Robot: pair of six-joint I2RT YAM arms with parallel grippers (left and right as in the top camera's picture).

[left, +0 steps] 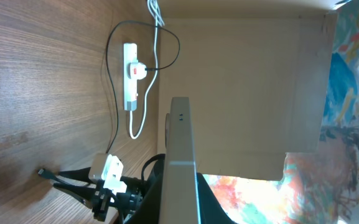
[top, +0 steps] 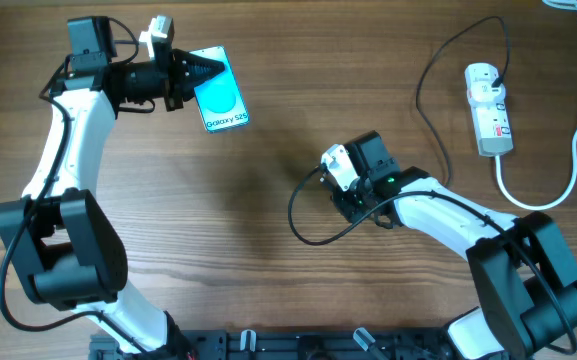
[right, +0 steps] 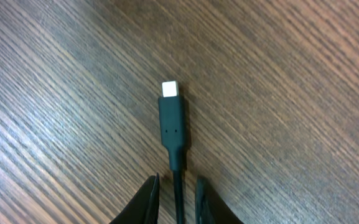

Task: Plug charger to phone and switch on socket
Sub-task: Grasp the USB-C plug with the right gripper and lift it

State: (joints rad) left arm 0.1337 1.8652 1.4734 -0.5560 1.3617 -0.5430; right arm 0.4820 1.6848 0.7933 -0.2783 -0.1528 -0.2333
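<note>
1. This looks like a robotics lab bench. A left arm and a right arm, both white and black, stand on a black rail well apart from the socket.
2. The socket lies on a wood-grain desk, a white cable trailing beside it.
3. Beyond the socket stand a plain beige panel and a colourful painted surface.

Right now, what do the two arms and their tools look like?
Both the left arm and right arm have white links between bulky black joints, with thin black cables running alongside. Each wrist carries a small white camera block. The left tool and right tool have black fingers tapering to points. A green light glows near the right wrist.
</note>
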